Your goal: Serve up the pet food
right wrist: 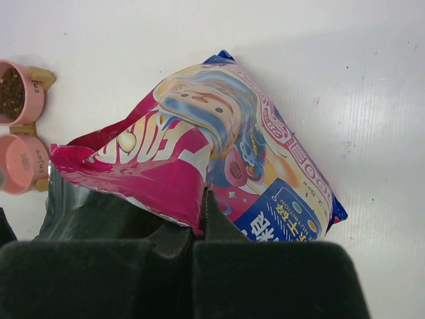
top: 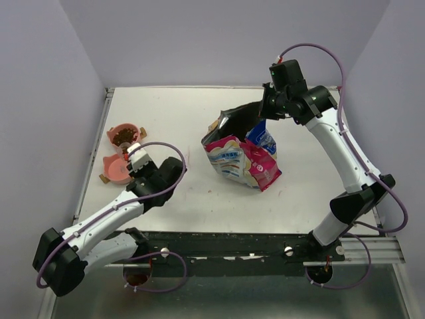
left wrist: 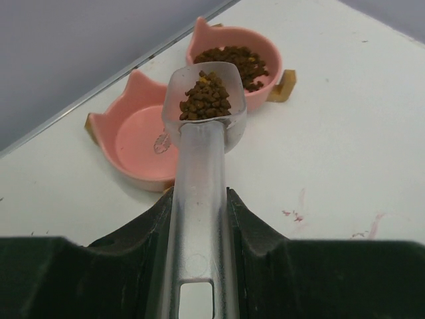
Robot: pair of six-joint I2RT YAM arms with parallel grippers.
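Pet food (left wrist: 207,96) fills the head of a clear plastic scoop (left wrist: 199,173), a heap of dark brown kibble. My left gripper (left wrist: 200,194) is shut on the scoop's handle and holds it level. The scoop's head hangs above the far rim of an empty pink bowl (left wrist: 133,143). The pink bowl behind it (left wrist: 265,66) holds more kibble. In the top view the left gripper (top: 136,156) is beside both bowls (top: 124,135) at the table's left. The pink, white and blue bag (right wrist: 219,133) stands mid-table, its mouth open. My right gripper (right wrist: 204,199) is shut on the bag's top edge.
A raised rail (top: 96,146) runs along the table's left edge, just behind the bowls. Purple walls enclose the white table (top: 199,199) on three sides. Small red stains (left wrist: 292,214) mark the tabletop near the left gripper. The bag (top: 239,159) leans toward the table's front.
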